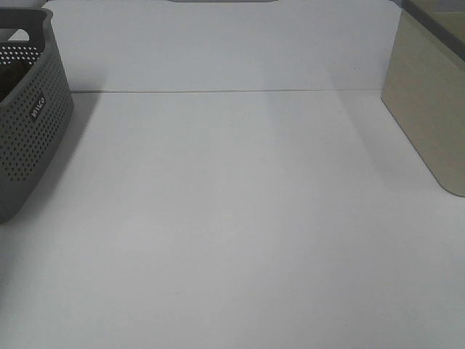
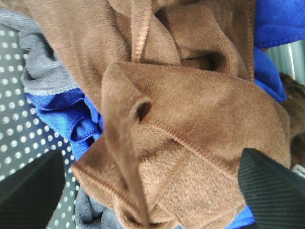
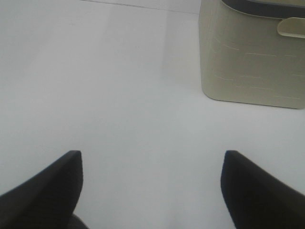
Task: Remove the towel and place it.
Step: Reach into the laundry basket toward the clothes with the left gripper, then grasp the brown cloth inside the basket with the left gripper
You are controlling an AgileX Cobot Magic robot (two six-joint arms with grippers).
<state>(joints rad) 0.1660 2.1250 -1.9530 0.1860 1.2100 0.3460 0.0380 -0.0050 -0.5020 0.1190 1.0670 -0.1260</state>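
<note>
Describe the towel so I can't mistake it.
Look in the grey perforated basket at the left of the table. On top of the pile lies the towel, crumpled, brown with stitched hems, unlike the blue cloth and grey cloth under it.

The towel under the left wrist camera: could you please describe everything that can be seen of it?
The towel is a brown, soft cloth with a fine woven texture and stitched hems. It lies crumpled in thick folds, one hemmed edge curled into a loop, on top of a blue cloth and a grey cloth inside the perforated basket. The left gripper hangs open over it, one finger at each side; whether they touch it cannot be told.
</note>
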